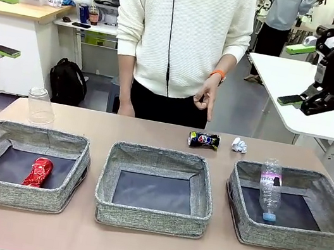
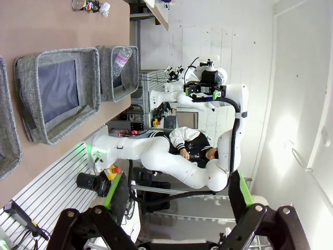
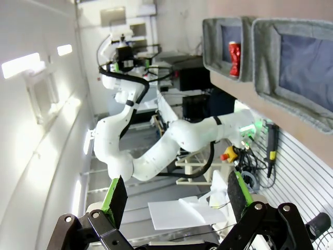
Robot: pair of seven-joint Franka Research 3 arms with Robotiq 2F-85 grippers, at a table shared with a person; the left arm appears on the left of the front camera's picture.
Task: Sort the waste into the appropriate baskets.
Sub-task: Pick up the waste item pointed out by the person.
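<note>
Dark-blue can [image 1: 204, 140] on its side on the table [image 1: 133, 248] behind the gap between middle basket [image 1: 151, 212] and right basket [image 1: 292, 240], long axis running left-right; right gripper [image 3: 176, 198], raised off to its right, nearer than left gripper [image 2: 177, 194]; both jaws spread, empty.

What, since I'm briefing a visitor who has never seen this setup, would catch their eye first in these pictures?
Three grey baskets in a row across the table dominate. A crushed red can lies in the left one and a clear bottle in the right one. Behind them, a dark-blue can and a paper wad lie on the table, below the person's hand.
</note>
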